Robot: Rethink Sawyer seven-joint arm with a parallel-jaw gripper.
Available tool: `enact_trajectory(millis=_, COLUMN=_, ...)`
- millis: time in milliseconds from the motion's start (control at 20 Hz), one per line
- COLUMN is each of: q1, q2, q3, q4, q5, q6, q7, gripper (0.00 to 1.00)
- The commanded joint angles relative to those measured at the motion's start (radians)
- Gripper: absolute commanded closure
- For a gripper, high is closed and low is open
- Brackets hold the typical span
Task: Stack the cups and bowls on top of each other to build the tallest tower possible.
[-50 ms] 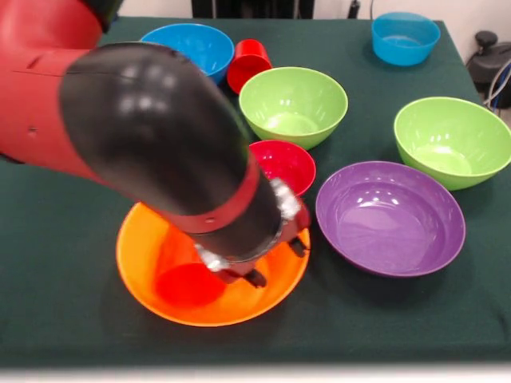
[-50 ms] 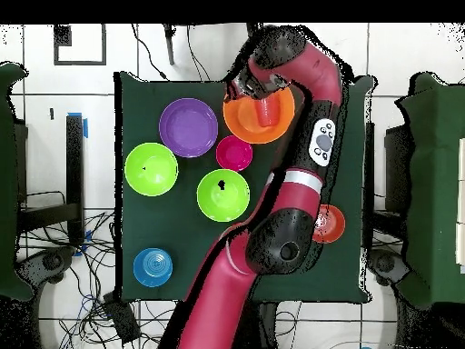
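The big orange bowl [image 1: 144,271] [image 2: 281,123] stands near the table's front edge. An orange-red cup [image 1: 190,285] [image 2: 265,109] sits inside it. My gripper [image 1: 276,262] [image 2: 243,91] hangs over the bowl's right side, just right of the cup. It is open, with nothing between its fingers. The small crimson bowl [image 1: 283,163] [image 2: 234,153] sits just behind the orange bowl. A red cup [image 1: 249,64] stands at the back beside a blue bowl [image 1: 188,44]. My arm hides the left part of the table in the front view.
A purple bowl [image 1: 390,215] [image 2: 188,127] sits to the right. Two lime green bowls [image 1: 293,104] [image 1: 451,140] stand behind it, and a second blue bowl [image 1: 405,36] [image 2: 153,267] at the far right corner. In the overhead view a small orange-red bowl [image 2: 329,224] shows beside my arm.
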Motion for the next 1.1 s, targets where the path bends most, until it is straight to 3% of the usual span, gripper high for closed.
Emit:
enact_trajectory(millis=50, q1=0.04, q2=-0.055, q3=0.205, q4=0.083, q5=-0.191, q6=0.112, q7=-0.059, gripper=0.0)
enact_trajectory(millis=250, q1=0.047, q2=-0.08, q3=0.268, q4=0.123, q5=-0.261, q6=0.12, q7=-0.039, gripper=0.0)
enact_trajectory(millis=350, q1=0.036, q2=-0.088, q3=0.276, q4=0.124, q5=-0.304, q6=0.051, q7=-0.059, gripper=0.0)
enact_trajectory(millis=550, q1=-0.029, q2=-0.096, q3=0.155, q4=0.066, q5=-0.333, q6=-0.024, q7=-0.15, gripper=0.0)
enact_trajectory(millis=650, q1=-0.049, q2=-0.1, q3=0.154, q4=0.05, q5=-0.359, q6=-0.063, q7=-0.197, gripper=0.0)
enact_trajectory(millis=950, q1=-0.074, q2=-0.117, q3=0.161, q4=0.039, q5=-0.396, q6=-0.045, q7=-0.223, gripper=0.0)
enact_trajectory(millis=1100, q1=-0.044, q2=-0.116, q3=0.228, q4=0.037, q5=-0.42, q6=0.008, q7=-0.219, gripper=0.0)
